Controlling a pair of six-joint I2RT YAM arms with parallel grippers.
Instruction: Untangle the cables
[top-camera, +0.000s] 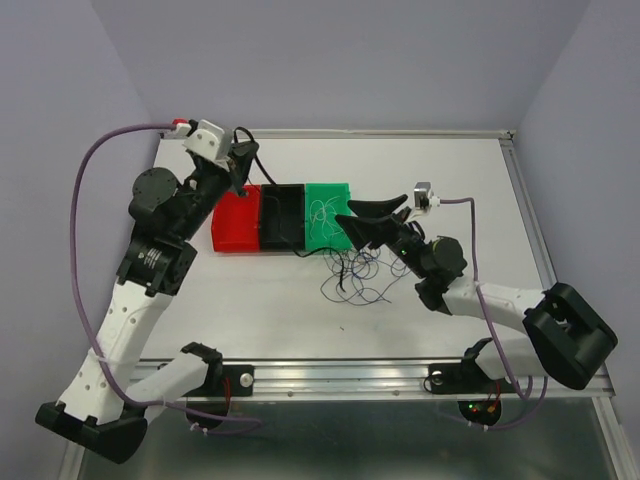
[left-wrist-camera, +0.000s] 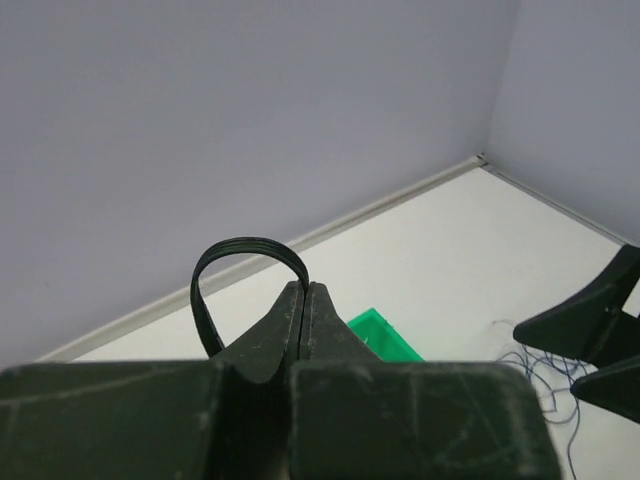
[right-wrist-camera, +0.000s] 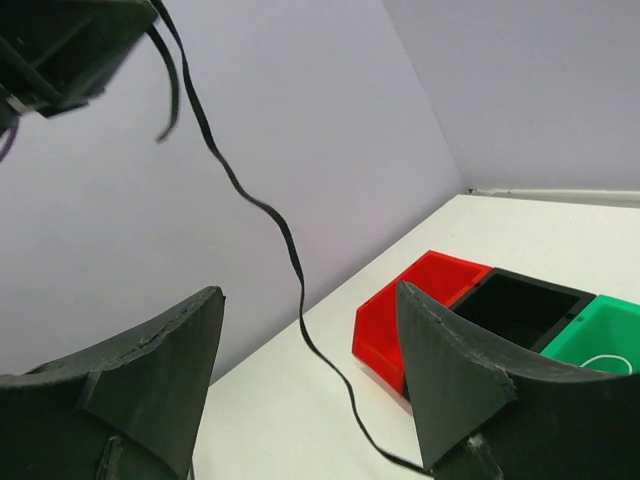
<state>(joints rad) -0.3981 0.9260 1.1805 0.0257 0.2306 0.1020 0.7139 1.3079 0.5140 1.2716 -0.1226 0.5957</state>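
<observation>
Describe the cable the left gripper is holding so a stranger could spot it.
Find the row of three bins mid-table. At its red bin end, the raised left gripper is shut on a black cable trailing down toward the bins. Unlike the thin wires heaped by the green bin, it is flat and ribbed.

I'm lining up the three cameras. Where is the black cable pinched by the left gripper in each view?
Top external: black cable, upper left of centre, trailing down-right.
Left wrist: black cable loops at centre above the left gripper.
Right wrist: black cable drops in waves from upper left.
Shared landmark: the green bin.
</observation>
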